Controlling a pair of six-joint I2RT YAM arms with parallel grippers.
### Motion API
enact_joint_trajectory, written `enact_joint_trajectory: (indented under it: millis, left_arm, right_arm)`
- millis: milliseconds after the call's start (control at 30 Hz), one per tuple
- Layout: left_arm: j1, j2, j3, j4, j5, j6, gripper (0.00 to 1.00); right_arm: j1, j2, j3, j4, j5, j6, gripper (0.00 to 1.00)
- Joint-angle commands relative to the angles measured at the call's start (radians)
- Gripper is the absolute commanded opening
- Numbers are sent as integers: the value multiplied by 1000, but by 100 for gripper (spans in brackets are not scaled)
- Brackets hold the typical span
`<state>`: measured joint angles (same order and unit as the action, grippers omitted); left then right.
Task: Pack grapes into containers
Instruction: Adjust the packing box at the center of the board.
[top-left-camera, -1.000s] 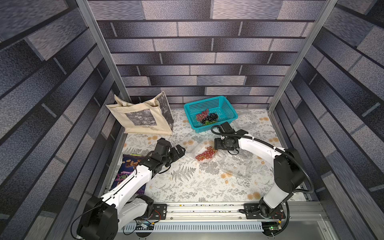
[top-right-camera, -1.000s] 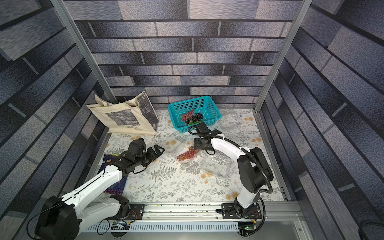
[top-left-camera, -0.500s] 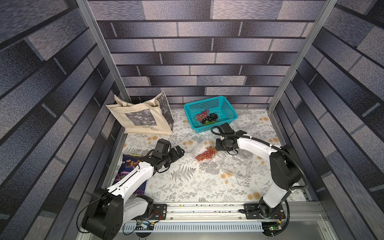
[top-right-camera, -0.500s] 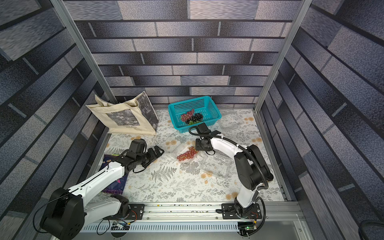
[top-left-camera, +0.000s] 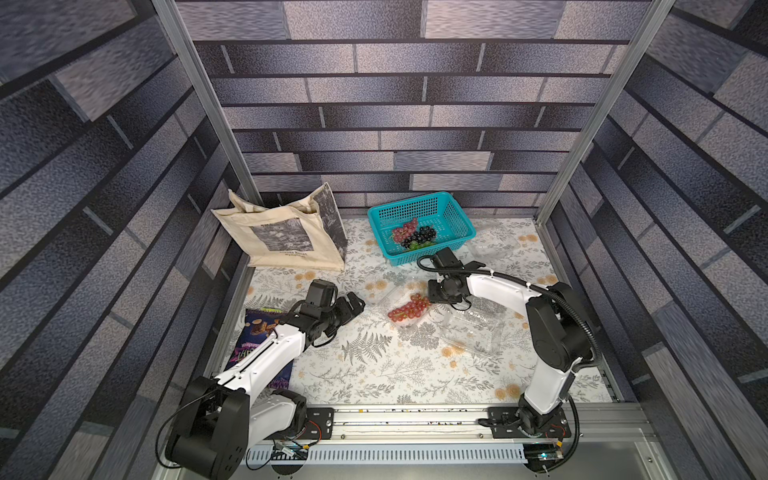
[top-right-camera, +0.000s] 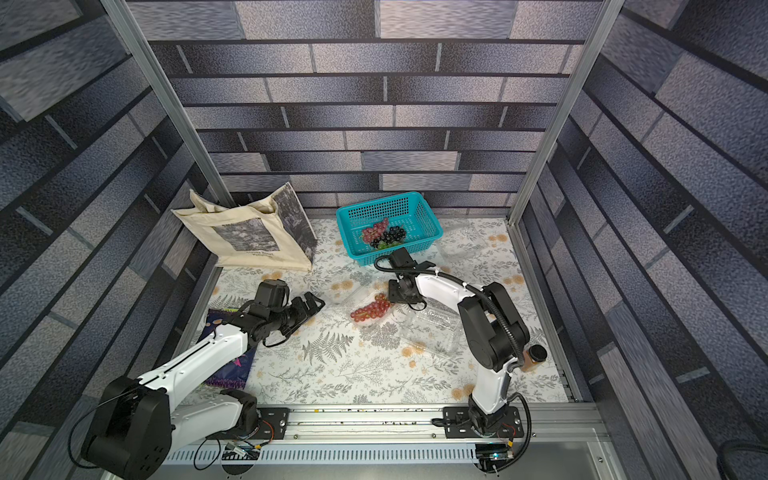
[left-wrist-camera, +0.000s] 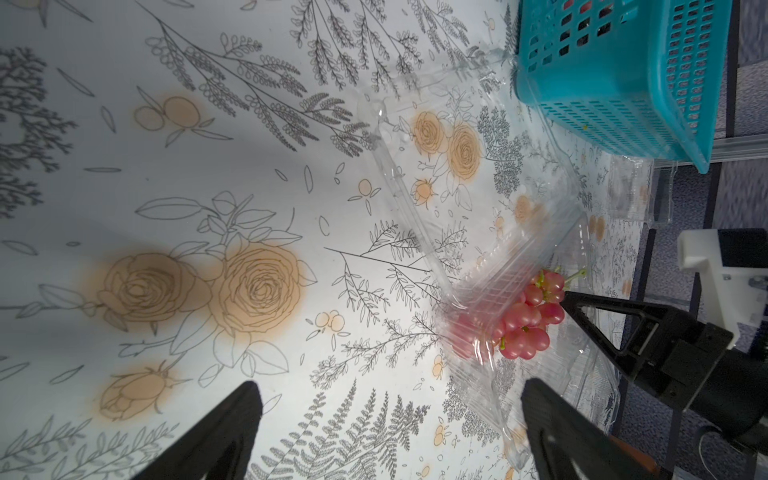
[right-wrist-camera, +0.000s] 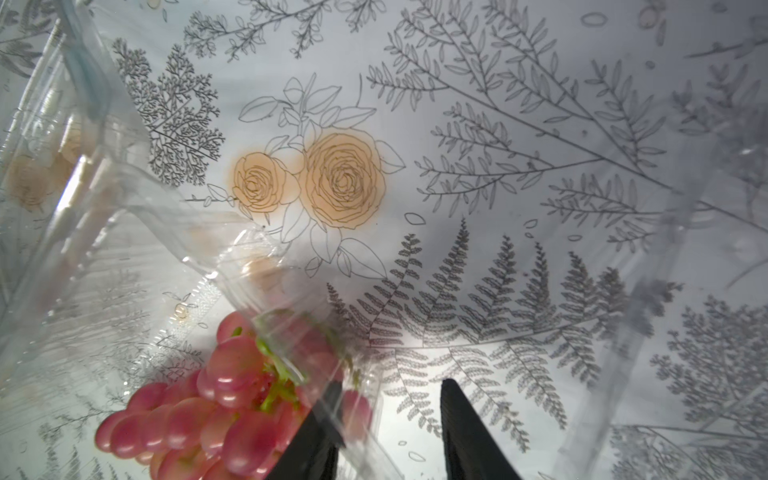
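A bunch of red grapes (top-left-camera: 409, 307) (top-right-camera: 371, 309) lies in an open clear container (top-left-camera: 392, 293) mid-table. My right gripper (top-left-camera: 434, 293) (right-wrist-camera: 390, 384) hovers at that container's right end. Its fingers stand partly apart, with the thin plastic rim (right-wrist-camera: 353, 415) lying against one finger (right-wrist-camera: 316, 428) and bare cloth in the gap. The grapes (right-wrist-camera: 216, 407) sit just beside that finger. My left gripper (top-left-camera: 357, 301) (left-wrist-camera: 390, 386) is wide open and holds nothing, low over the cloth left of the container (left-wrist-camera: 490, 299). More grapes (top-left-camera: 415, 239), red, dark and green, lie in the teal basket (top-left-camera: 419, 208).
A second clear container (top-left-camera: 473, 332) lies under the right arm and a third (top-left-camera: 494, 245) sits right of the basket. A beige tote bag (top-left-camera: 282, 237) stands back left. A snack packet (top-left-camera: 257, 332) lies under the left arm. A brown bottle (top-right-camera: 536, 357) stands by the right wall.
The right gripper's jaws have narrowed and it has edged closer to the container with the red grapes. The left arm has barely moved and stays open.
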<state>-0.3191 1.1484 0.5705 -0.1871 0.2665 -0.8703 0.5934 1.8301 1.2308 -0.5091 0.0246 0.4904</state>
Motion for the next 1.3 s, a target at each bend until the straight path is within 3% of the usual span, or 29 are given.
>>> enact_joint_trajectory:
  millis: [0, 367, 500, 633, 833, 1100, 1267]
  left_arm:
    - [8, -10, -14, 8, 16, 24, 100]
    - [29, -33, -8, -25, -4, 28, 100]
    - [72, -58, 40, -143, -50, 68, 100]
    - [122, -69, 121, -240, -129, 129, 100]
    - [176, 62, 237, -230, -135, 197, 100]
    - [192, 224, 342, -115, -153, 352, 100]
    - [234, 322, 403, -97, -103, 431, 100]
  right_arm:
    - [45, 42, 82, -6, 9, -4, 41]
    - [116, 214, 376, -89, 47, -68, 46]
    - [117, 110, 346, -74, 65, -81, 57]
    - [117, -16, 247, -63, 61, -36, 80]
    - [120, -126, 59, 17, -34, 88, 100]
    - [171, -111, -16, 98, -113, 133, 100]
    - [210, -86, -15, 142, -132, 162, 100]
